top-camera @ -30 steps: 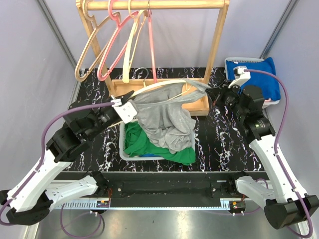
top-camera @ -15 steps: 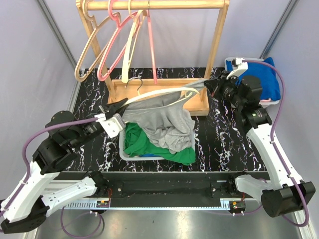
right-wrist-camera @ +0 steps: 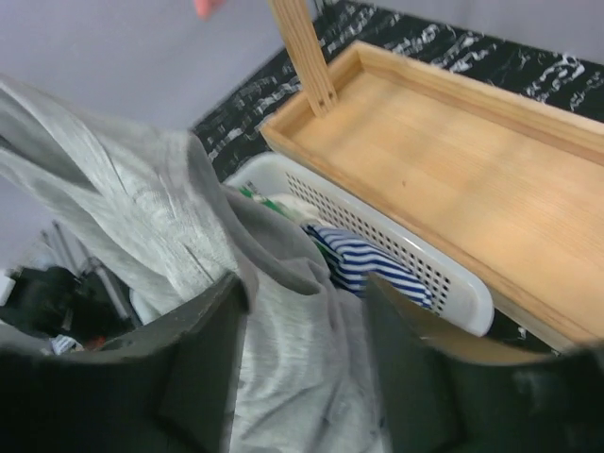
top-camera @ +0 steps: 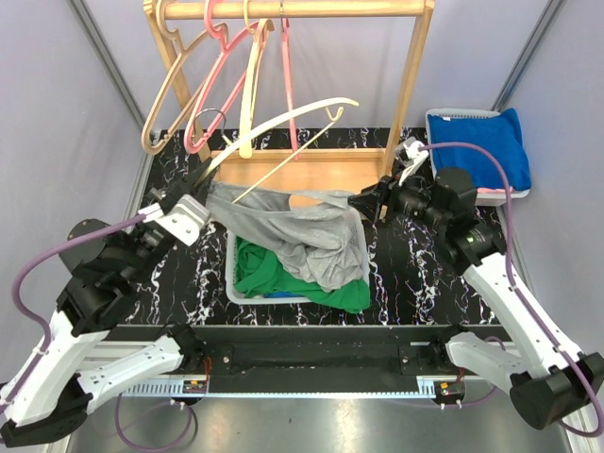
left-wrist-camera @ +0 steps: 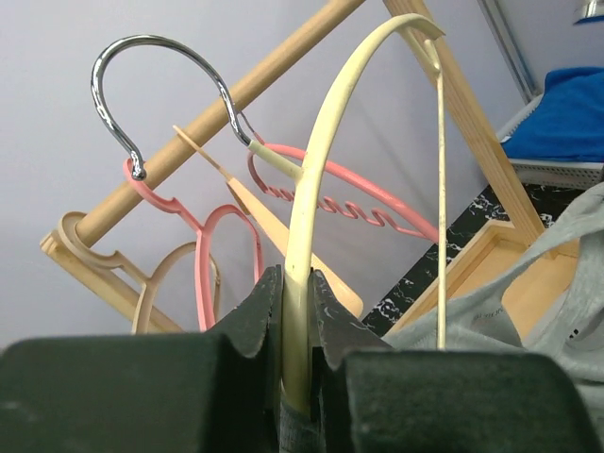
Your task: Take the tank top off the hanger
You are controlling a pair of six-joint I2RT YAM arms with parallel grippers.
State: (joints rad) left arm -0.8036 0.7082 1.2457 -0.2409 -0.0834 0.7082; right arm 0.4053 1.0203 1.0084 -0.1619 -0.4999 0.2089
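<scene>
Left gripper [left-wrist-camera: 294, 302] clamped on hanger [left-wrist-camera: 313, 184]. Right gripper [right-wrist-camera: 304, 288] jaws apart, grey fabric loose between them. Tank top [top-camera: 302, 226] slumps over basket [top-camera: 229, 276], long axis left-right, left end raised by left gripper. Best: lift hanger up and away, watch for strap snags.

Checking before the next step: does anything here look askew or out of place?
The cream hanger is off the rail, held tilted in the air by the left gripper. The grey tank top sprawls over the rim of the white basket instead of lying inside it.
</scene>
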